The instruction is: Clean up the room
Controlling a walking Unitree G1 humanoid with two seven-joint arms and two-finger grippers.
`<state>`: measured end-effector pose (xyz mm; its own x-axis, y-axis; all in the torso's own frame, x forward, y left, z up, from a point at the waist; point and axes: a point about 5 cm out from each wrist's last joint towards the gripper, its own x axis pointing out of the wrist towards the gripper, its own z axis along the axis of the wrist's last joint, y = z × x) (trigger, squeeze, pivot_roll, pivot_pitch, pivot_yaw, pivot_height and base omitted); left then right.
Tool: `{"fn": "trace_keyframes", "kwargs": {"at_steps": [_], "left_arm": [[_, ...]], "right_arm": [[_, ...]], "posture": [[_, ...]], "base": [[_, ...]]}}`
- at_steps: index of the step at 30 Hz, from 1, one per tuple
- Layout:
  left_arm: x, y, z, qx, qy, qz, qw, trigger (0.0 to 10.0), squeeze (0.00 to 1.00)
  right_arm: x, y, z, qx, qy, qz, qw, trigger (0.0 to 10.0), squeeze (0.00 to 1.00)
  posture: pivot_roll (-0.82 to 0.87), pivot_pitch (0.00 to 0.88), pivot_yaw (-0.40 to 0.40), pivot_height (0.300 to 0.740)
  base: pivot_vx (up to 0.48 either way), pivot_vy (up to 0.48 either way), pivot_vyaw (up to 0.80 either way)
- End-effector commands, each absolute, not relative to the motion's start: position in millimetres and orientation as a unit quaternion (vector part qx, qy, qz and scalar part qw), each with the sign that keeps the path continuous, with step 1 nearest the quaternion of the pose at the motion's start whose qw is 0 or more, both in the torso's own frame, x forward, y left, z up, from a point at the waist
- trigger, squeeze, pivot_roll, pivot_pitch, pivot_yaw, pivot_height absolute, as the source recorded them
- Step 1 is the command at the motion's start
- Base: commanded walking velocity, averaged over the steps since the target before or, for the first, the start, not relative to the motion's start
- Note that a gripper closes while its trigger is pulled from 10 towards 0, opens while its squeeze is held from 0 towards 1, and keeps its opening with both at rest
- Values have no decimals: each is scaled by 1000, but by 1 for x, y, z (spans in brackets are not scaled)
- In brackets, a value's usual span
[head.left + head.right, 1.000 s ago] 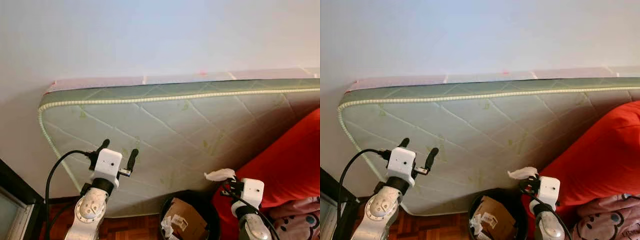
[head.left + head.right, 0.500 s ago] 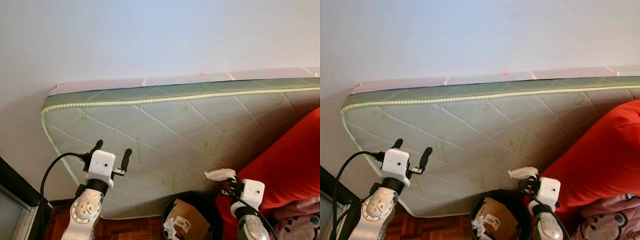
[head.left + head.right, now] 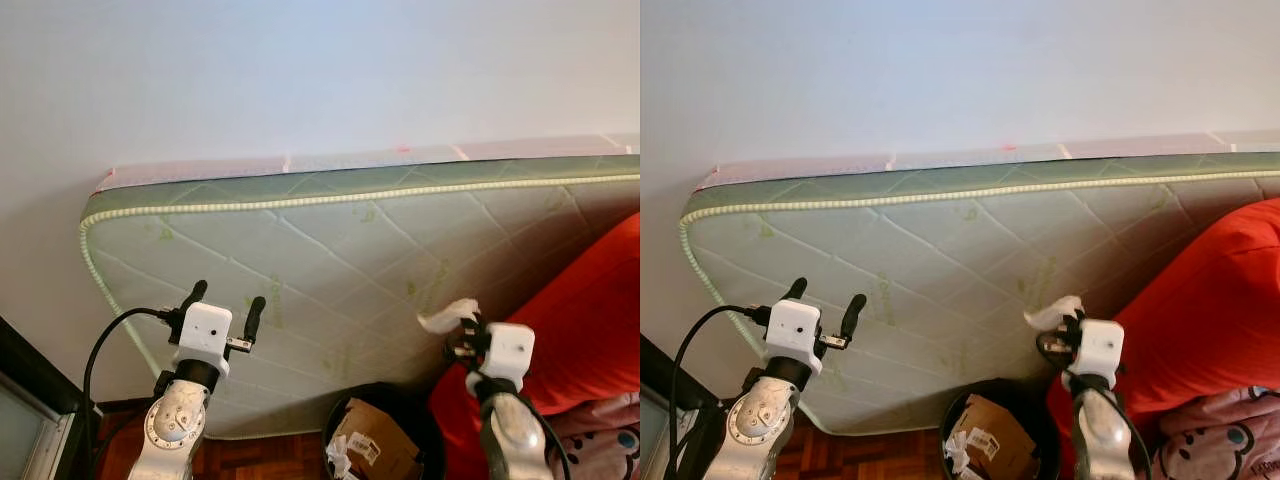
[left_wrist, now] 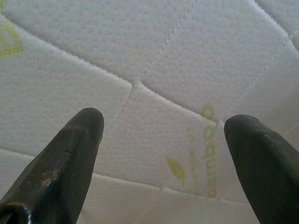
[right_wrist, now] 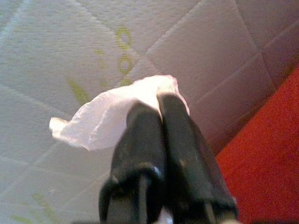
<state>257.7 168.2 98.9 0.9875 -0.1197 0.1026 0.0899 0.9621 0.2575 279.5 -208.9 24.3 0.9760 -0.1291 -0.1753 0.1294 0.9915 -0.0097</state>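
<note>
- A quilted mattress [image 3: 330,290], pale green with diamond stitching, corded piping and small leaf prints, leans on edge against the plain white wall [image 3: 300,70].
- The right gripper [image 5: 159,107] has its black fingers pressed together on a crumpled, thin white tissue [image 5: 107,116], raised in front of the mattress, above and just right of a round black bin [image 3: 385,435].
- The bin holds folded brown cardboard and white paper scraps.
- The left gripper [image 3: 225,305] is raised on the left with its fingers spread apart, holding nothing, close to the mattress face.
- A smooth red cushion [image 3: 580,340] lies on the right; wooden floor [image 3: 250,460] shows below.
</note>
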Motion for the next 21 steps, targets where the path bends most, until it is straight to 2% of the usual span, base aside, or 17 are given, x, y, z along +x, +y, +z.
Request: {"fn": "trace_keyframes", "kwargs": {"at_steps": [1, 2, 7, 12, 14, 15, 16, 18, 21], "left_arm": [[258, 167, 95, 131, -49, -57, 989, 10000, 0], [258, 167, 95, 131, -49, -57, 989, 10000, 0], [259, 166, 92, 135, -39, -61, 988, 10000, 0], [260, 166, 91, 134, -37, -61, 988, 10000, 0], [260, 166, 91, 135, -37, -61, 988, 10000, 0], [260, 166, 91, 135, -37, -62, 988, 10000, 0], [259, 166, 91, 135, -37, -62, 988, 10000, 0], [259, 166, 91, 135, -38, -62, 988, 10000, 0], [258, 167, 91, 134, -38, -61, 988, 10000, 0]], "right_arm": [[279, -213, 11, -10, 175, -78, 981, 10000, 0], [279, -213, 11, -10, 175, -78, 981, 10000, 0], [275, -213, -2, 9, 287, -65, 956, 10000, 0], [276, -209, -1, 26, 294, -65, 953, 10000, 0], [282, -205, 9, 50, 244, -67, 966, 10000, 0], [291, -201, 28, 76, 156, -62, 983, 10000, 0], [291, -200, 36, 63, 124, -53, 989, 10000, 0], [289, -198, 44, 36, 89, -38, 995, 10000, 0], [276, -198, 53, 60, 36, -46, 996, 10000, 0]], "posture": [[69, 0, -50, 726], [69, 0, -50, 726], [67, 0, -47, 726], [69, 0, -49, 726], [70, 0, -49, 726], [70, 0, -49, 726], [70, 0, -49, 726], [71, 0, -49, 726], [66, 0, -49, 726]], "base": [[0, 0, 0], [0, 0, 0], [0, 0, 0], [0, 0, 0], [0, 0, 0], [0, 0, 0], [0, 0, 0], [0, 0, 0], [0, 0, 0]]}}
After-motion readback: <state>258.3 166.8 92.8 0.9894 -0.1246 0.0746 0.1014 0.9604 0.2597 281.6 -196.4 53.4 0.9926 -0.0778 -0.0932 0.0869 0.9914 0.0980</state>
